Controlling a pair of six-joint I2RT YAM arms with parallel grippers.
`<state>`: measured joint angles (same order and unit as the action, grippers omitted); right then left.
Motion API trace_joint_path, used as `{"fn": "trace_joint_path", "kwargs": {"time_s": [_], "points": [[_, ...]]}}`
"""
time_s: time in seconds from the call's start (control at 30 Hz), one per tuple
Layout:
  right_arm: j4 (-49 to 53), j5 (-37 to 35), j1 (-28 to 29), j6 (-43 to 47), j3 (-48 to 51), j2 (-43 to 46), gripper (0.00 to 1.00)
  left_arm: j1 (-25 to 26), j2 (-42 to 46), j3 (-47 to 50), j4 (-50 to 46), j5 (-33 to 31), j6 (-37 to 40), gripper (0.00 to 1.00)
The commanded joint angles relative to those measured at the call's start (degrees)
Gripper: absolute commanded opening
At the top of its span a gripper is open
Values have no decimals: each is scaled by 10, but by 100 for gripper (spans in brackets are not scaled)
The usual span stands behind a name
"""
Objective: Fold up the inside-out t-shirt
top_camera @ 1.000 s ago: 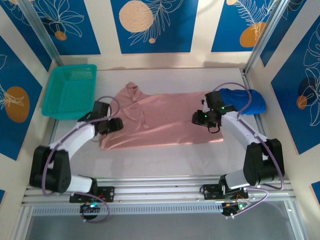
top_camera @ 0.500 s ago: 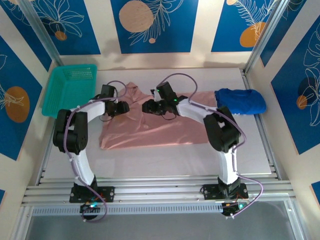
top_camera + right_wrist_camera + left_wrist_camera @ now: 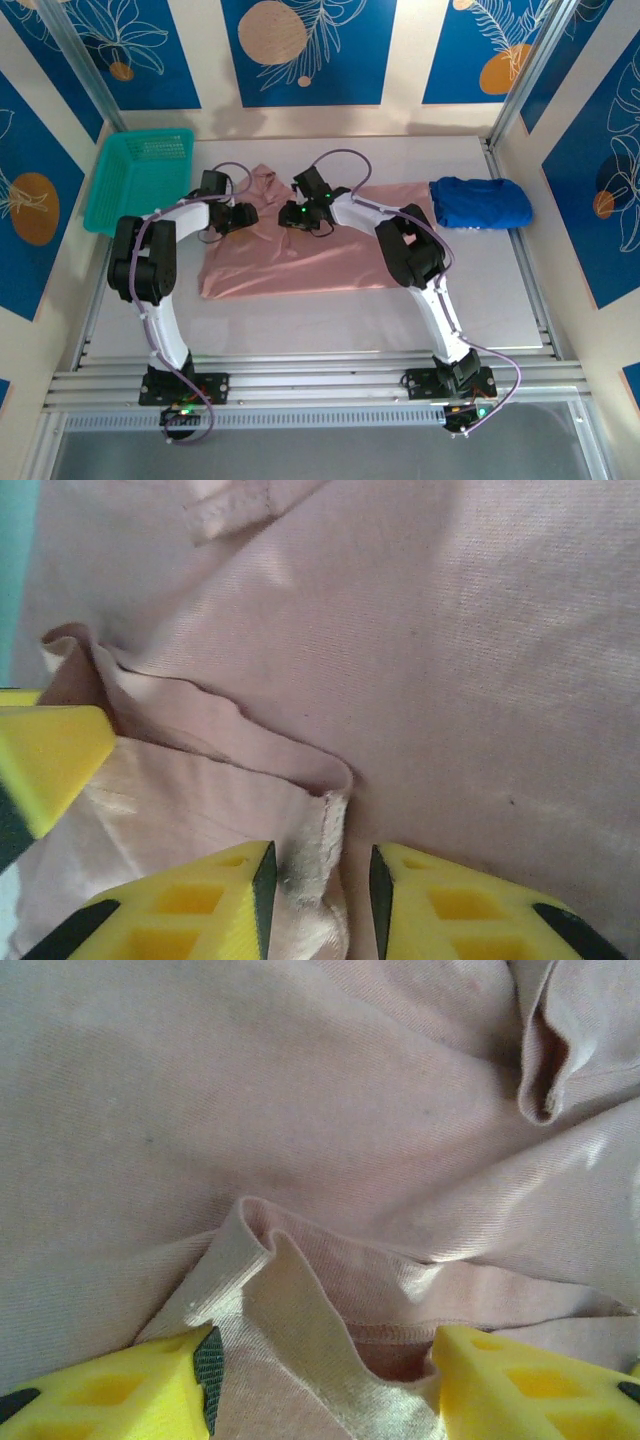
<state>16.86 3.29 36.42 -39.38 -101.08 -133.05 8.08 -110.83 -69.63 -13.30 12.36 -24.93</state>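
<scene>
Closest to the arm bases, only bare counter [image 3: 330, 325], off to the near right of the teal basket [image 3: 140, 182]: open room to lay a fold into. Beyond that strip, near the basket and to its right, the inside-out t-shirt [image 3: 340, 260], spread mostly flat, long axis pointing straight away from the basket, near hem fairly straight, corner toward the basket bunched and rumpled. Further back, at that bunched end: the left gripper [image 3: 243, 217], the nearer of the two to the basket, and the right gripper [image 3: 288, 214] just past it, close beside. Seen from the left wrist, jaws partly open, straddling a raised hem fold without pinching it. Seen from the right wrist, fingers [image 3: 200, 910] set close and partly open around a seamed edge of the shirt. By this reading, most of the cloth away from the basket relative to both grippers, so probably a drag or lift along that long axis next, with the right arm not yet holding. At the end farthest from the basket, a royal-blue garment [image 3: 480, 203] just off the shirt's edge, a likely snag; little spare counter there.
</scene>
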Motion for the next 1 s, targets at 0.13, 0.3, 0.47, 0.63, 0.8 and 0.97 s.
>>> {"fn": "trace_joint_path", "kwargs": {"time_s": [0.13, 0.3, 0.47, 0.63, 0.8, 0.97], "points": [[21, -11, -3, 8, -35, -14, 14, -11, -8, 9, 6, 9, 16, 58], [39, -20, -15, 16, -38, -7, 8, -11, -9, 11, 4, 4, 20, 59], [60, -21, -28, 27, -40, -3, 10, -12, -6, 10, -3, 0, 27, 60], [76, 3, -43, 52, -41, 10, 20, -13, 3, -1, -8, 5, 26, 62], [68, 51, -60, 81, 1, 69, 32, -13, 15, -21, -13, 14, 16, 64], [78, 54, -97, 124, 150, 201, 38, -13, 71, -11, -16, -11, 11, 66]]}}
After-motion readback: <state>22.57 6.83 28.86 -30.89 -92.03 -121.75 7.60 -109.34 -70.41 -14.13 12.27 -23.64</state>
